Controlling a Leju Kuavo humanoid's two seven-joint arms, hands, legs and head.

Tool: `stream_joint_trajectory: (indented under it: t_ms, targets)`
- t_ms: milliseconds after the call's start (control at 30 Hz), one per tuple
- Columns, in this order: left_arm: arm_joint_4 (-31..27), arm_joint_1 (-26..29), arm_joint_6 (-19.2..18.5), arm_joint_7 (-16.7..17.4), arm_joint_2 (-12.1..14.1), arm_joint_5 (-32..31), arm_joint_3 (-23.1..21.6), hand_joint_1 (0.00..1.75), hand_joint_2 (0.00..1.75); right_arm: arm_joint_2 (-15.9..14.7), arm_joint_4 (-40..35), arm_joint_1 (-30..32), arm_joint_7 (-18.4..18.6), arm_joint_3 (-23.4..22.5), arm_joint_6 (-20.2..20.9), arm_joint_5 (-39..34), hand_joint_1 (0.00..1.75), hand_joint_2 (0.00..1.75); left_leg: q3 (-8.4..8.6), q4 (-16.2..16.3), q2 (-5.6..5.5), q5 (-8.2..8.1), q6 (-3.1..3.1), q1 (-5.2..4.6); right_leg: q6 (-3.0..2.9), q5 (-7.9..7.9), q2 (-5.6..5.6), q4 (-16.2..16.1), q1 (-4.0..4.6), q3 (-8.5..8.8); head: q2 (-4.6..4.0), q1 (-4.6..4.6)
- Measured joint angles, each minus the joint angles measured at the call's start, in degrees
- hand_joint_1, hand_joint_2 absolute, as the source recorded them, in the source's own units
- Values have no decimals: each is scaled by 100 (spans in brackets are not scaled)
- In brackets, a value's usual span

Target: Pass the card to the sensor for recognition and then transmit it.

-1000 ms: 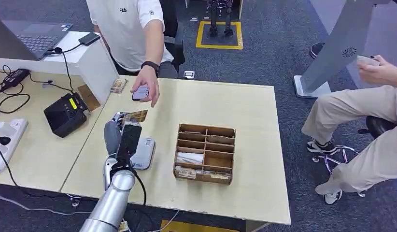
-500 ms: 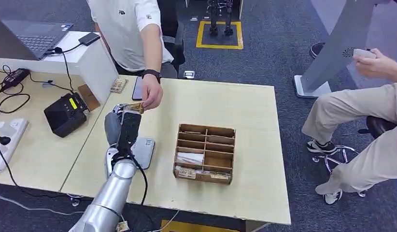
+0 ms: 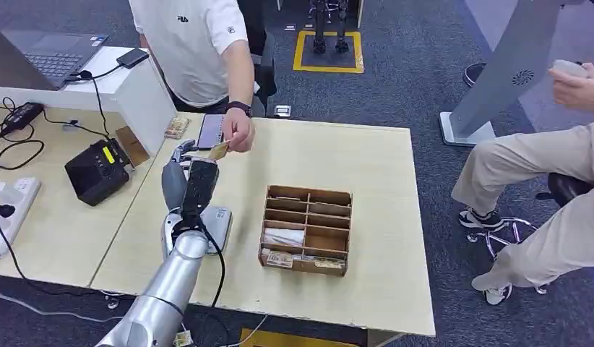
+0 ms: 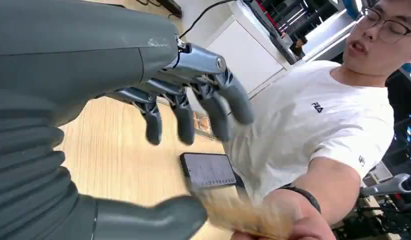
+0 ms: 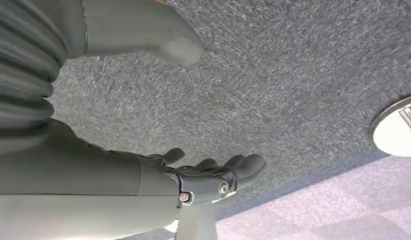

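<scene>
On the table, near its middle: divided organiser – sensor pad just to its left, under the left arm. Phone at the far edge, beside the person's hand. On the adjoining desk to the left – card reader; laptop behind it.

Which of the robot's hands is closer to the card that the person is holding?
Left. Its left hand is just below the card; the right hand hangs over the carpet.

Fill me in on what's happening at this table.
The robot's left hand is raised above the sensor, fingers spread, holding nothing. A person's hand holds the card just beyond it. A phone lies on the table. The right hand hangs over carpet.
</scene>
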Motion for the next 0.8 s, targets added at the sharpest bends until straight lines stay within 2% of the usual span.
stream_joint_trajectory:
  t_ms: [133, 267, 333, 400, 467, 667, 800]
  targets:
    - [-39, 9, 48, -103, 2, 35, -54, 0, 175, 0, 0, 0, 24, 0, 0, -24, 0, 175, -1, 0, 0, 0, 0, 0, 0, 0, 0, 0, 0, 0, 0, 2]
    - [-383, 122, 81, -254, 13, 26, -136, 0, 175, 0, -4, 0, 46, 0, 0, -90, 0, 175, -2, 0, 0, 0, 0, 0, 0, 0, 0, 1, 0, 1, 0, 0]
    - [-688, 253, 240, -378, 26, -274, -205, 0, 175, 0, -4, 1, 39, 0, 0, -140, 0, 175, -4, 0, 2, 0, 0, 0, 0, 0, 1, 0, 0, 0, 0, 0]
    - [-1050, 438, 312, -553, 33, -1104, -210, 0, 175, 0, -4, 1, 30, 0, 0, -147, 0, 175, -5, 0, 1, -1, 1, 0, 2, -2, 1, 0, 0, 0, 0, -2]
    - [-1384, 645, 323, -770, 24, -1445, -210, 0, 175, 0, -4, 1, 28, 0, 0, -168, 0, 175, -5, 0, 2, -3, 3, -1, 4, -4, 2, 0, 0, 0, 0, 0]
    - [-2438, 1358, 339, -1336, 9, -1342, -247, 0, 175, 0, -26, 2, 39, 0, 0, -278, 0, 175, -6, -1, 5, -9, 0, 0, 4, -5, 5, -2, 0, -5, 0, 0]
    - [-3050, 1818, 194, -1619, 114, -791, -450, 0, 175, 2, -57, 2, 41, 0, 0, -376, 0, 175, -6, -1, 6, -9, 0, 0, 3, -6, 5, -2, 0, -6, 0, 0]
